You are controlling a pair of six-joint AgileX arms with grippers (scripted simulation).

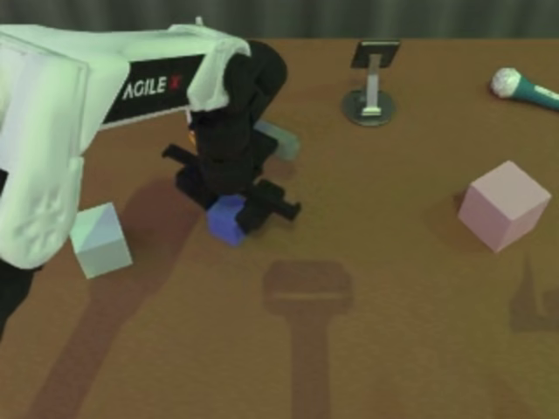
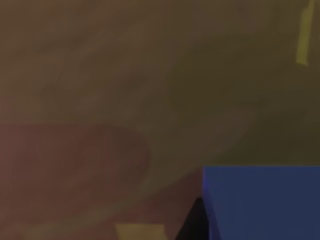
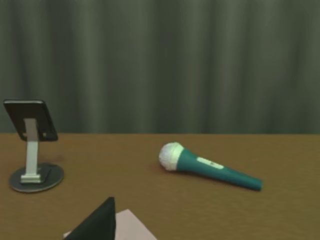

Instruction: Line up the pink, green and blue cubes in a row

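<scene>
The small blue cube point(image 1: 228, 218) sits left of the table's middle, with my left gripper point(image 1: 232, 213) down over it and shut on it. In the left wrist view the blue cube point(image 2: 262, 202) fills one corner, with a dark finger point(image 2: 196, 222) pressed against its side. The mint-green cube point(image 1: 100, 238) stands apart at the left, near my left arm's white forearm. The large pink cube point(image 1: 504, 203) rests far off at the right. My right arm is outside the top view. My right wrist view shows just a corner of the pink cube point(image 3: 134, 226).
A turquoise bar point(image 1: 281, 140) lies behind the left arm, partly hidden. A phone stand point(image 1: 370, 83) and a teal microphone point(image 1: 524, 87) are at the back, in front of a grey curtain. Arm shadows fall across the brown table point(image 1: 376, 349).
</scene>
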